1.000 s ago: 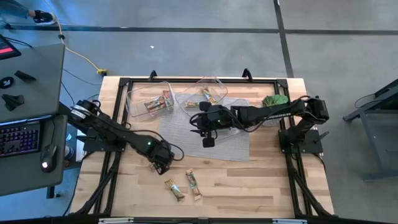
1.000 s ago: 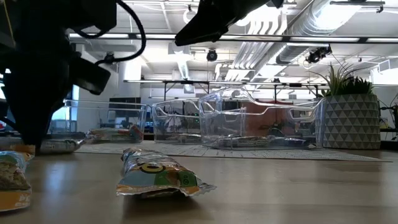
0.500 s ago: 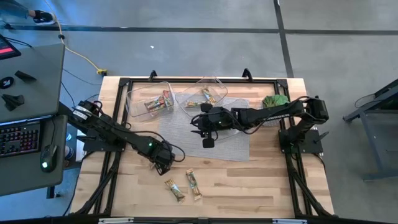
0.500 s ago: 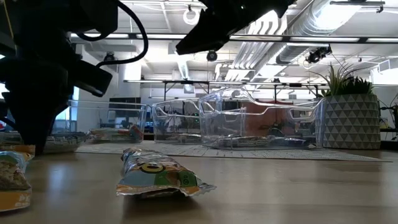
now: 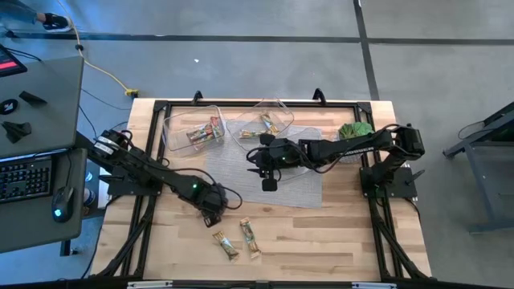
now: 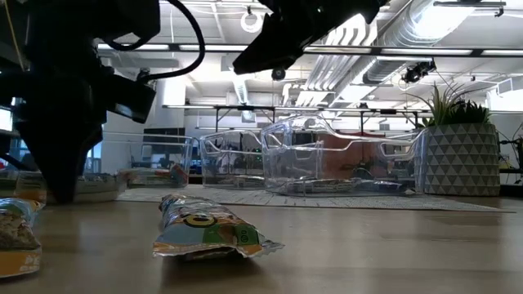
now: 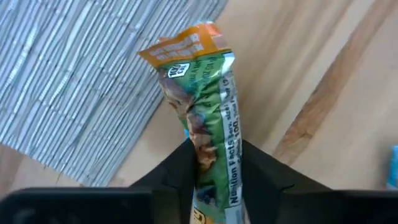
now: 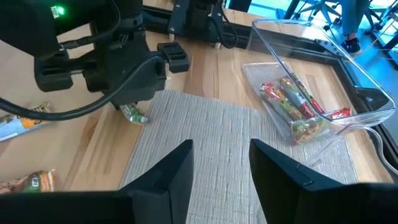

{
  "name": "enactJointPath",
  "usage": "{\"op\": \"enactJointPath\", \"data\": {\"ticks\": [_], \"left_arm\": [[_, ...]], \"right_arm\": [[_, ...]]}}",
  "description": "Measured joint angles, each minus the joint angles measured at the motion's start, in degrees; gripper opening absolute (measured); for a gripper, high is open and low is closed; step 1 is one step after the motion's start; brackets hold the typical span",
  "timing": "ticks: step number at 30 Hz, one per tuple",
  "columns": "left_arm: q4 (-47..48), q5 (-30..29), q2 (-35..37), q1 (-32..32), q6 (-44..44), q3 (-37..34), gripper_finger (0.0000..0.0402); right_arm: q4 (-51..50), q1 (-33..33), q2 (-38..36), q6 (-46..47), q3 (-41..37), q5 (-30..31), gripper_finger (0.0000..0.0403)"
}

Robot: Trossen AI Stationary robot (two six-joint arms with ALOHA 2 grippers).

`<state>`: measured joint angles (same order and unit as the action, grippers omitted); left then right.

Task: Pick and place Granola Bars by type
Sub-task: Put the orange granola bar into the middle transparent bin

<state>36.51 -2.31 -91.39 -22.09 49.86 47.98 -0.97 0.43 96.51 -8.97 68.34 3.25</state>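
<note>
left end effector [image 7: 214, 163] hiding green bar's [image 7: 208, 118] lower end

Light wooden table [image 5: 321, 241] on a black metal frame, standing on a grey concrete floor [image 5: 241, 64] crossed by dark seam lines. A grey woven mat [image 5: 301, 189] covers the table's middle. Beside the table's left edge, a grey desk [image 5: 40, 96] carries a keyboard [image 5: 22, 178] and a mouse [image 5: 58, 213]; a yellow cable [image 5: 100, 68] runs over the floor. Beyond the table's far edge, white ceiling ducts [image 6: 425, 33] and strip lights hang overhead.
</note>
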Motion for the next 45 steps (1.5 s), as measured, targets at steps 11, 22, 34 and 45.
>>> {"op": "enactJointPath", "data": {"ticks": [11,22,34,45], "left_arm": [[9.12,-15.07,-0.04,4.56,-22.23,18.01,0.0066],[1.48,-22.62,0.0,27.24,-53.09,28.81,0.0071],[-13.69,-2.43,-7.91,48.36,-54.46,28.07,0.0072],[-13.18,-2.3,-16.26,51.35,-44.64,28.0,0.0072]], "right_arm": [[-2.57,0.76,-0.45,4.12,0.0,-0.5,0.014],[-26.76,7.0,-2.94,19.75,0.1,2.43,0.014],[-27.44,13.08,-2.73,22.45,0.02,11.15,0.014],[-27.45,14.34,-2.73,22.45,0.02,12.09,0.014]]}}
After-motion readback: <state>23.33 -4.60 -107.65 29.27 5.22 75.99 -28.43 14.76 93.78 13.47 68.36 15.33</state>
